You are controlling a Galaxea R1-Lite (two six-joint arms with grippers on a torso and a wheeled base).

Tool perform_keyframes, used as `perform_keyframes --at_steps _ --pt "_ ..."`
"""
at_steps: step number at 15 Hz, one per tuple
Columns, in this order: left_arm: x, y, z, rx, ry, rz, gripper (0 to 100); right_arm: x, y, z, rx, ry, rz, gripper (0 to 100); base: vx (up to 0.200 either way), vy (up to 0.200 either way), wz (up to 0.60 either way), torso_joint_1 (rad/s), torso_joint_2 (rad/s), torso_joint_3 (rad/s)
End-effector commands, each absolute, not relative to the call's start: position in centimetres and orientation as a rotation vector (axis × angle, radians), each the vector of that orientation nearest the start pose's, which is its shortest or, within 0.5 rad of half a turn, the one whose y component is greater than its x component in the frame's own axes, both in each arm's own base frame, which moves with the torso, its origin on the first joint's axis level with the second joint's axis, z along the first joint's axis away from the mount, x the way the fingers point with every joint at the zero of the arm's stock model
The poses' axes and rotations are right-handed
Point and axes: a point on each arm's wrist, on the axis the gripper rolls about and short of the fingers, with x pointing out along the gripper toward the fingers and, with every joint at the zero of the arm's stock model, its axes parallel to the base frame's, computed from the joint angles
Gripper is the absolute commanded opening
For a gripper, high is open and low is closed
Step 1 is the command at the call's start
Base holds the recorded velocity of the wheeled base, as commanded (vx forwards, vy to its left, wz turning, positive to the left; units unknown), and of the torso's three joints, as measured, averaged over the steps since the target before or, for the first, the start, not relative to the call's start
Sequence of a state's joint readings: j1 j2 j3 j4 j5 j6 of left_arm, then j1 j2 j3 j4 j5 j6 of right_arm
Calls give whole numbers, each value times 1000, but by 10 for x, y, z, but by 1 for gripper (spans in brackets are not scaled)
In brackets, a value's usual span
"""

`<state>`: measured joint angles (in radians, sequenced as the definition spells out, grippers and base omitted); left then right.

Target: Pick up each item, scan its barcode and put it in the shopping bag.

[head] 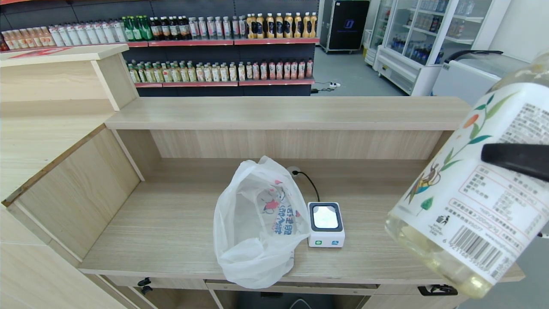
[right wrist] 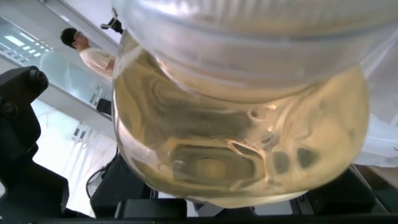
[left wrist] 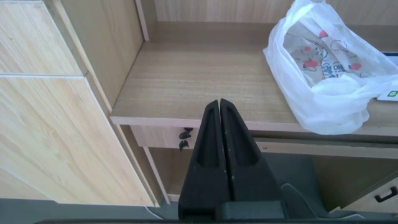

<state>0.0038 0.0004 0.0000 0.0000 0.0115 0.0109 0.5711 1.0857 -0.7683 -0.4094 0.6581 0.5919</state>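
Note:
A clear bottle (head: 476,189) of pale yellow drink with a white printed label hangs tilted at the right, close to the head camera, its barcode facing me. My right gripper is shut on it; one black finger (head: 514,159) crosses the label. The bottle's base (right wrist: 242,124) looms in the right wrist view. A white plastic shopping bag (head: 257,223) stands open on the wooden counter (head: 163,223), and a small white barcode scanner (head: 326,224) sits just to its right. My left gripper (left wrist: 219,124) is shut and empty, held low in front of the counter's front edge, left of the shopping bag (left wrist: 329,68).
A raised wooden ledge (head: 283,112) runs behind the counter, and a side panel (head: 77,189) closes its left end. The scanner's black cable (head: 308,180) runs to the back wall. Drawers with black handles (head: 143,284) sit under the front edge. Shelves of bottles stand far behind.

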Motion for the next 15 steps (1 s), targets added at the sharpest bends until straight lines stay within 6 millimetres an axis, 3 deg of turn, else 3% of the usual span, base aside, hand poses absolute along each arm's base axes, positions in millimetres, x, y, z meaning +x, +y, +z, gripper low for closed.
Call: perform_keyframes --at_steps 1,15 --pt "-23 0 75 11 0 17 0 112 89 293 509 264 1228 0 0 0 0 0 0 0" --pt "-23 0 75 11 0 17 0 107 84 293 512 267 1212 0 0 0 0 0 0 0"
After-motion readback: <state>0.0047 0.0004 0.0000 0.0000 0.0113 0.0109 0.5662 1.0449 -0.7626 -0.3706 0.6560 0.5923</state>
